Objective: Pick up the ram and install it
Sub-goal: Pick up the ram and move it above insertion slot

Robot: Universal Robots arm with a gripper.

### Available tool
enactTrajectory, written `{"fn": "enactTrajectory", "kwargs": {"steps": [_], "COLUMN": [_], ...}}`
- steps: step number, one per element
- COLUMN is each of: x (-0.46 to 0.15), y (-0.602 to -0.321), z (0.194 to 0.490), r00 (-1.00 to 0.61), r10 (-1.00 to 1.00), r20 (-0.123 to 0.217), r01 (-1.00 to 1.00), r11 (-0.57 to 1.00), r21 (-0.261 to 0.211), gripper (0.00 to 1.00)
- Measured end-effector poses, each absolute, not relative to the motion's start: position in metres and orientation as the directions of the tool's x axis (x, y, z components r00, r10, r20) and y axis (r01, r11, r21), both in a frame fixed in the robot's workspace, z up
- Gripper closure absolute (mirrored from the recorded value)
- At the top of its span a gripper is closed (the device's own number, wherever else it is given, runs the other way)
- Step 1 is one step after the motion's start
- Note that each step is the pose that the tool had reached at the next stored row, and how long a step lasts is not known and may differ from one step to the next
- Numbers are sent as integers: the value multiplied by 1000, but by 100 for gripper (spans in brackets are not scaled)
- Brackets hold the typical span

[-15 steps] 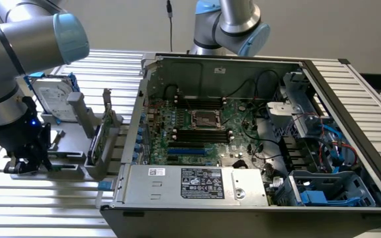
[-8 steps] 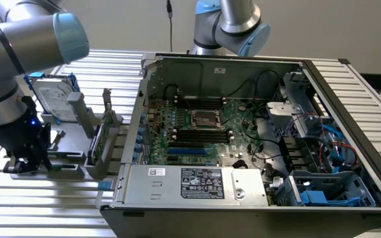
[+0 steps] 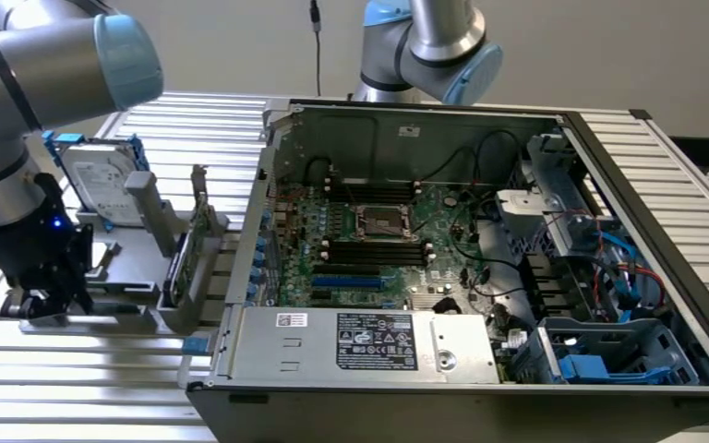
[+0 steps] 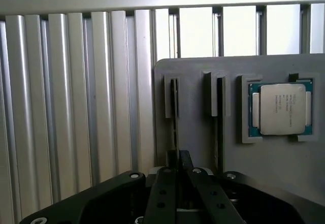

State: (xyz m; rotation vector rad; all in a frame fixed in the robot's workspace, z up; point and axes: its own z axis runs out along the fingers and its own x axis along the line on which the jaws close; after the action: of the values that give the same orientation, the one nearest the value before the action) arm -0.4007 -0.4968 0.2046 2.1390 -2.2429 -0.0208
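Ram (image 4: 174, 113) thin, dark, seen edge-on; jaws pinching.

I logged colours only. The ribbed silver aluminium table (image 4: 76, 107) showed even bright and shadowed stripes. The matte grey plastic fixture block (image 4: 195, 132) was one flat grey. The ram (image 4: 174, 99), edge-on in its slot, read as a dark line. The square processor chip (image 4: 282, 107) had a silver lid on a green board with a teal border. My gripper (image 4: 179, 169) was black with silver screw heads. The large motherboard (image 3: 447, 226) was green, its long memory slots (image 3: 373, 249) were black and its shorter slots (image 3: 348, 280) blue. The robot arm (image 3: 34, 65) was grey with pale blue caps.
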Motion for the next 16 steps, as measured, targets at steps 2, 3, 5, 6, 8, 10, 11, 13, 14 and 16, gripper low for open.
{"fn": "enactTrajectory", "kwargs": {"steps": [2, 3, 5, 6, 8, 10, 11, 13, 14, 16], "x": [-401, -401, -401, -401, -401, -401, -401, -401, -400, -400], "y": [-497, -497, -497, -497, -497, -497, -497, -497, -497, -497], "z": [209, 211, 217, 220, 226, 233, 237, 245, 249, 258], "r00": [-54, -58, -65, -67, -73, -78, -79, -82, -83, -84], "r10": [-998, -998, -998, -998, -997, -997, -997, -997, -996, -996], "r20": [20, 19, 17, 16, 15, 14, 13, 13, 12, 12], "r01": [-998, -997, -997, -997, -997, -996, -996, -996, -996, -996], "r11": [55, 59, 65, 68, 73, 78, 80, 83, 83, 84], "r21": [39, 39, 39, 39, 39, 39, 39, 39, 39, 39], "gripper": [86, 86, 86, 86, 86, 86, 86, 86, 86, 86]}}
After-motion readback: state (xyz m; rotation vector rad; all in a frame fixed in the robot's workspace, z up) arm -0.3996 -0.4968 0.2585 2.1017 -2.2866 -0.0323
